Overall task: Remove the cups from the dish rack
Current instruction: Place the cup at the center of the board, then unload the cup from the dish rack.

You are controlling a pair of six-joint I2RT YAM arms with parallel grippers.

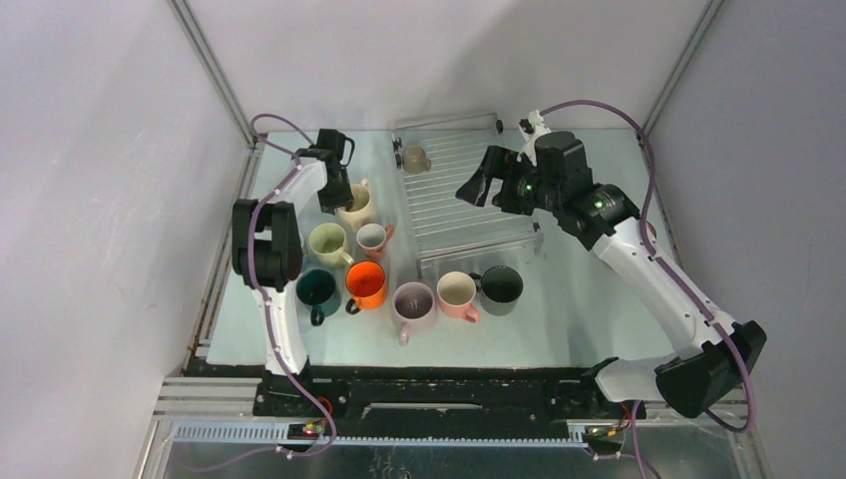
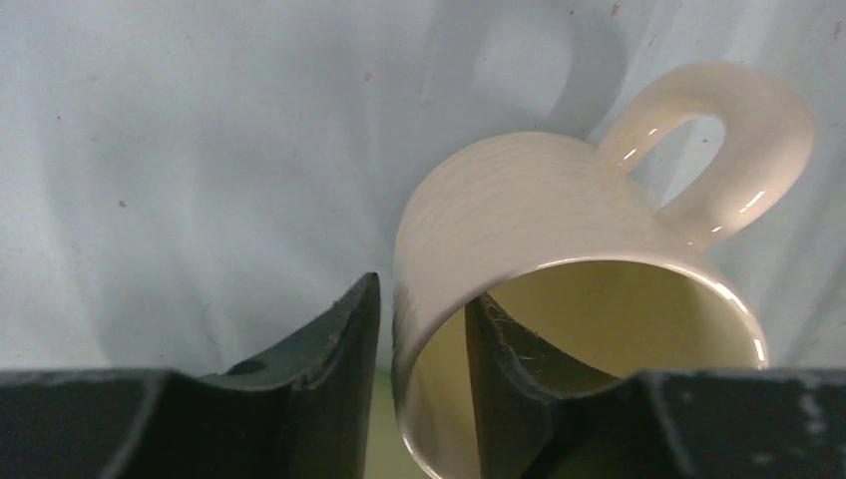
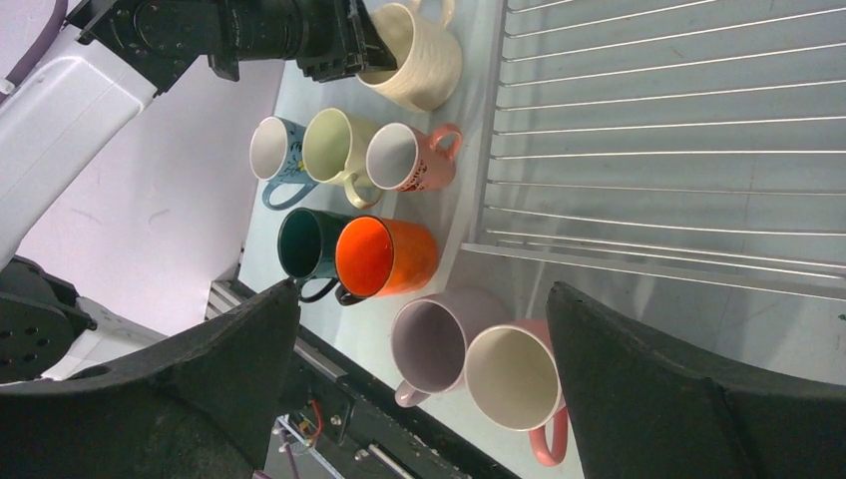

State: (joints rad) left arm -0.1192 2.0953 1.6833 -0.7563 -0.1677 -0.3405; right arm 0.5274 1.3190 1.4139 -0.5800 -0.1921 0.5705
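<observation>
My left gripper (image 2: pixel 419 299) straddles the rim of the cream mug (image 2: pixel 539 200), one finger inside and one outside. There is a sliver of daylight at the outer finger, so the hold is slack, not clamped. The mug appears to rest on the table (image 1: pixel 559 299) right under that hand; I judge I am letting it settle there. The orange cup (image 3: pixel 384 254) and its neighbours cluster on the near side of that hand. My right gripper (image 3: pixel 424 291) hangs spread wide and empty over the dish rack (image 3: pixel 648 130). One greyish cup (image 1: pixel 414 158) sits in the rack ahead of its fingertips, probably the next pick.
</observation>
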